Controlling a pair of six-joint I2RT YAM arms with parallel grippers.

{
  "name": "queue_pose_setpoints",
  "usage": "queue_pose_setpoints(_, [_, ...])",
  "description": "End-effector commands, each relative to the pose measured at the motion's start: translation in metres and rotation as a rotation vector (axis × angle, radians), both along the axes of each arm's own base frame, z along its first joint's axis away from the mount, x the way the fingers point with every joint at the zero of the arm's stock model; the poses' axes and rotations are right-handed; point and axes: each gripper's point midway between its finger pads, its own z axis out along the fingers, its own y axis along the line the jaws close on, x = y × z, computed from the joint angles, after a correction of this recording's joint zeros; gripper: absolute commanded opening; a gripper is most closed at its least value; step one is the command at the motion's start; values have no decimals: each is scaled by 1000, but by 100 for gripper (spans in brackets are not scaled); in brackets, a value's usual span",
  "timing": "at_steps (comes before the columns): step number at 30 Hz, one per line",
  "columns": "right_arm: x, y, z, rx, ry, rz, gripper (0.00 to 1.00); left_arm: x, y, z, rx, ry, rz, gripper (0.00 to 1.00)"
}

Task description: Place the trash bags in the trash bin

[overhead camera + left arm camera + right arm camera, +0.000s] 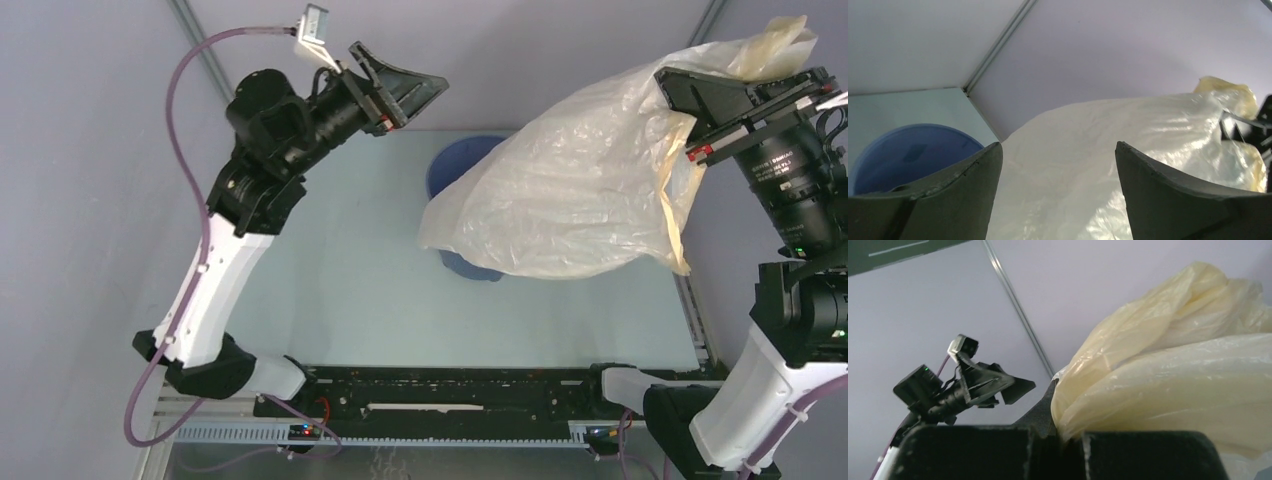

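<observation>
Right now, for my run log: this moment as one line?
left gripper: open, empty | right gripper: shut on thin translucent cream plastic bag, aloft | round blue plastic bucket: partly hidden by bag

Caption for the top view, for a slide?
Right gripper holds the plastic bag over the blue bucket; left gripper open nearby.

Trash bag [560,190]: thin, crinkly, translucent, whitish with pale yellow-cream tint, yellower at bunched top. Lifted off tabletop [340,290], billowed wide. Top corner pinched in closed right pincer [1068,437]. Body drapes left and down across trash bin [462,158].

Trash bin: round blue bucket, upright on tabletop, far centre. Mostly hidden behind bag; only left rim and near bottom edge show.
</observation>
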Motion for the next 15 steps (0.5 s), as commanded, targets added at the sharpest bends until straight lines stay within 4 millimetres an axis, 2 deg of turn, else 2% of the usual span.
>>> queue_pose_setpoints(1, [-4,-4,16,130,-13,6,0,-12,25,-5,85,-59,66,89])
queue_pose_setpoints(5, [4,-6,8,245,52,26,0,-29,33,-25,162,-114,38,94])
queue_pose_setpoints(11, [34,-52,-30,485,255,-230,0,-66,38,-63,193,-123,-66,94])
queue_pose_setpoints(12, [38,-57,-39,504,294,-265,0,-68,36,-78,213,-111,-78,95])
queue_pose_setpoints(15, [46,-64,-60,535,384,-321,0,-81,36,-100,281,-162,-69,100])
